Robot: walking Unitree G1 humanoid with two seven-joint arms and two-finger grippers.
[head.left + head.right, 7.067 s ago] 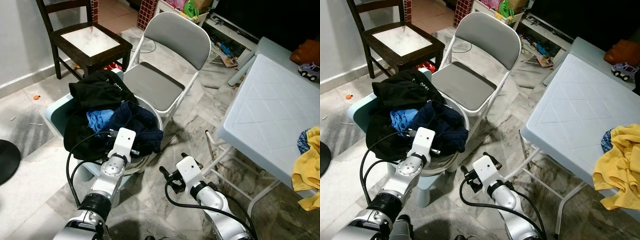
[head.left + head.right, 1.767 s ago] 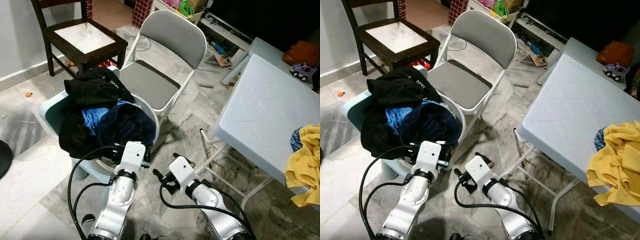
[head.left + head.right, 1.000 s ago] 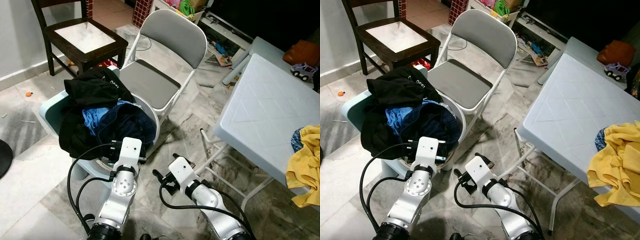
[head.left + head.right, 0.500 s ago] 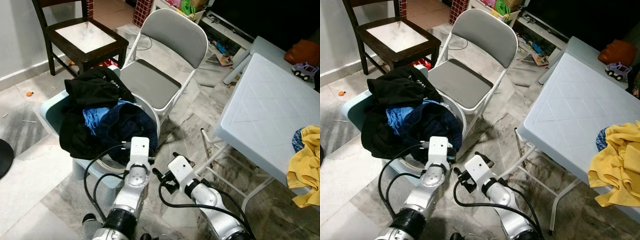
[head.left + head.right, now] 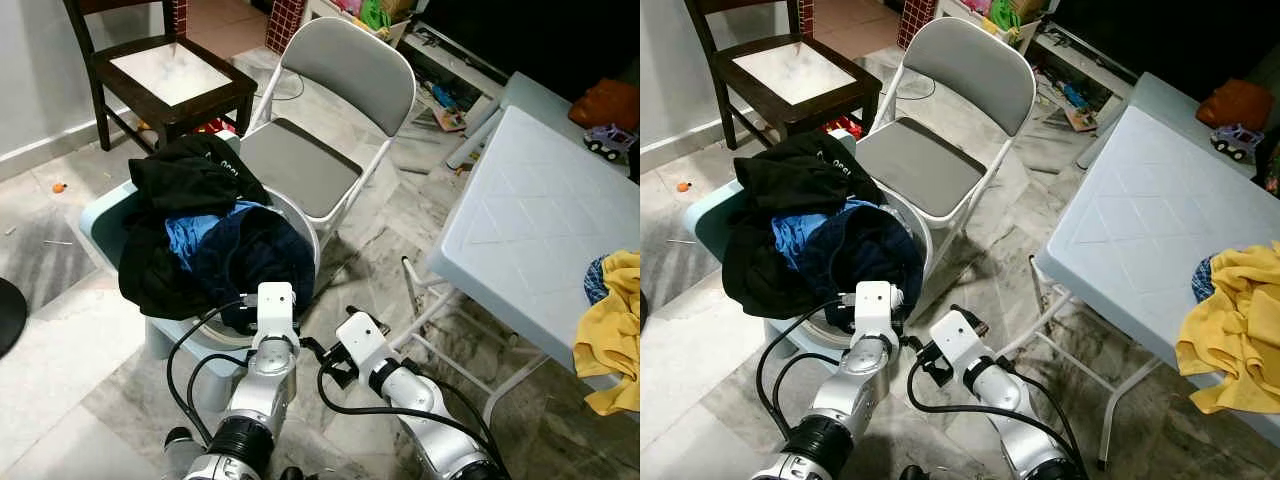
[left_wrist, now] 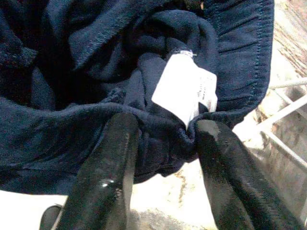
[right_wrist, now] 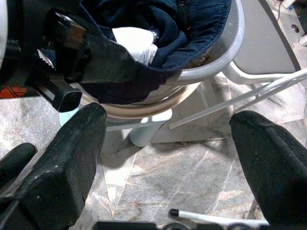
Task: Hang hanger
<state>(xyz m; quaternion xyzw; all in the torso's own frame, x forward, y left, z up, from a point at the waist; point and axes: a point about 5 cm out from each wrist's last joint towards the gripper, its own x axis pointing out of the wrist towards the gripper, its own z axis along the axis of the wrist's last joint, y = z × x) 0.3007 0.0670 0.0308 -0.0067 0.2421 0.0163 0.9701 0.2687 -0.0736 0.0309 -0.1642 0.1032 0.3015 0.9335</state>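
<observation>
While the head views hide its fingers, the left hand point(image 6: 160, 139) pinches a navy garment point(image 6: 96, 72) (white tag up) at the basket point(image 5: 300, 225) rim; the right hand point(image 7: 163, 139) hovers open.

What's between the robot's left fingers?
In the left wrist view, a fold of navy cloth with a white tag sits between the left end effector's fingers.
</observation>
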